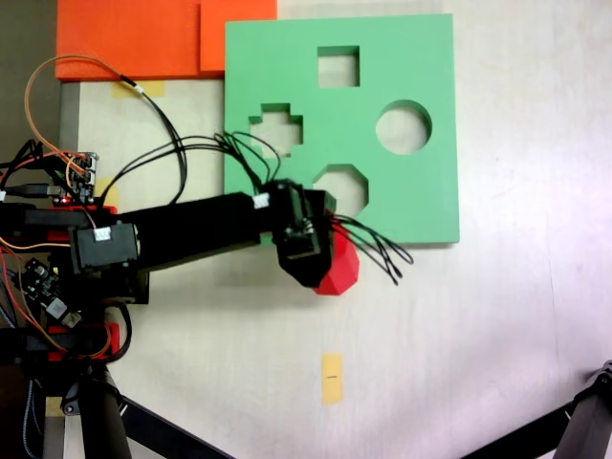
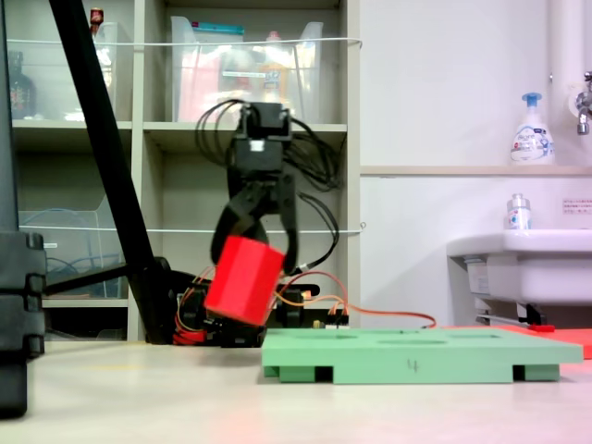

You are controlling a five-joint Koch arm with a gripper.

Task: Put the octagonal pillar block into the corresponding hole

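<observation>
Red octagonal pillar block [image 2: 243, 280], held off the table between the two black fingers of the gripper [image 2: 248, 277], tilted w/ its lower end toward the left in a fixed view. In a fixed view from above, the block [image 1: 338, 270] sits centre frame, just below the lower edge of the green board [image 1: 421, 57], partly hidden under the gripper [image 1: 320, 256]. Jaws closed on the block's sides.

Green board: flat square, upper centre-right from above; right of centre, lying on the table [image 2: 139, 398] in the side view [image 2: 416, 356]. Cutouts: square [image 1: 338, 67], round [image 1: 403, 127], cross-shaped [image 1: 275, 129], and the corresponding hole [image 1: 346, 186], eight-sided, near the board's lower edge, directly above the block and partly covered by the gripper. Block is over bare table, not over the hole.

Orange sheets [image 1: 134, 38]: upper left, touching the board's corner.
</observation>
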